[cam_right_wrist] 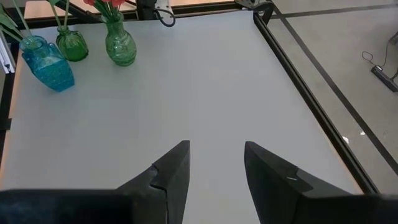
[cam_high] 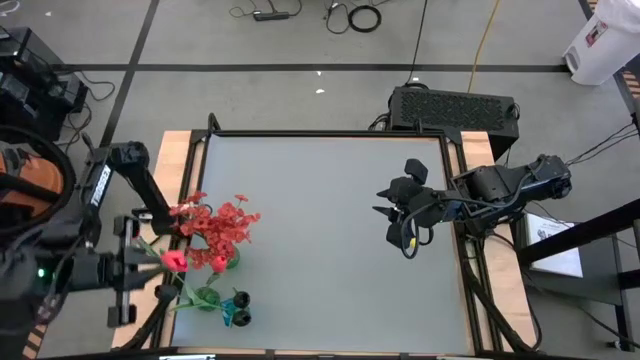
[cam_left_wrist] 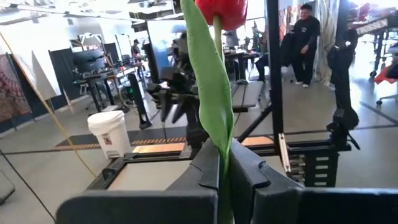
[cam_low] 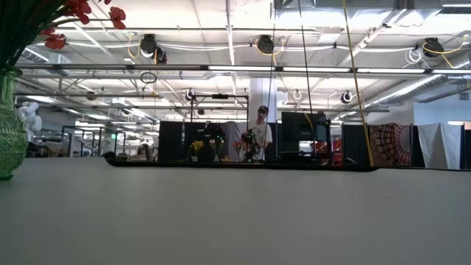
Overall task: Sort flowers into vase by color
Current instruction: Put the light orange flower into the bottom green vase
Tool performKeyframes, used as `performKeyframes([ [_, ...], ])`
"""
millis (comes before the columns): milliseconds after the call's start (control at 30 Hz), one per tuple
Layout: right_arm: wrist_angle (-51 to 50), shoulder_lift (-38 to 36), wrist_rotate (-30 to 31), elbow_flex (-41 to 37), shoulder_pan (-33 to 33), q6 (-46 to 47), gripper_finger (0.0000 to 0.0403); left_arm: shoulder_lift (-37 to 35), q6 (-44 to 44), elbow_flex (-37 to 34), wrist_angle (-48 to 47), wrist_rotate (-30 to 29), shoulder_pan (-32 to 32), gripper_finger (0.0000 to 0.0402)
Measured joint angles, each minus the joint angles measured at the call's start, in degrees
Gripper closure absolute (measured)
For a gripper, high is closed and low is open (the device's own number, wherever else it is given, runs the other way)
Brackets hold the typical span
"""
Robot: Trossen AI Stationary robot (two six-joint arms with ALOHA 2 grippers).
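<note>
Placement step: left claw [cam_left_wrist: 219,171] pinches red tulip [cam_high: 174,259] stem at table's [cam_high: 330,240] 8 o'clock, beside the vases [cam_right_wrist: 120,42]. Next move calls for lowering the stem into the matching vase. Right claw [cam_right_wrist: 214,165] waits spread at 3 o'clock.

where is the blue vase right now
In the high view the blue vase stands near the table's front left corner, beside a green vase.

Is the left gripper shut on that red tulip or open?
Shut on it. In the left wrist view the left gripper has its fingers pressed against the red tulip, whose stem rises straight up between them.
</note>
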Motion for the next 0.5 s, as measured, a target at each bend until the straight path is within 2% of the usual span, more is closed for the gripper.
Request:
performKeyframes([
  [300,-0.6,0.0,0.0,0.0,0.0,-0.7,0.0259,6.4,-8.4,0.0,-1.5,0.0,0.5,0.0391],
  [500,-0.7,1.0,-0.1,0.0,0.0,-1.7,0.0259,8.9,-22.2,0.0,-11.4,0.2,4.2,0.0391],
])
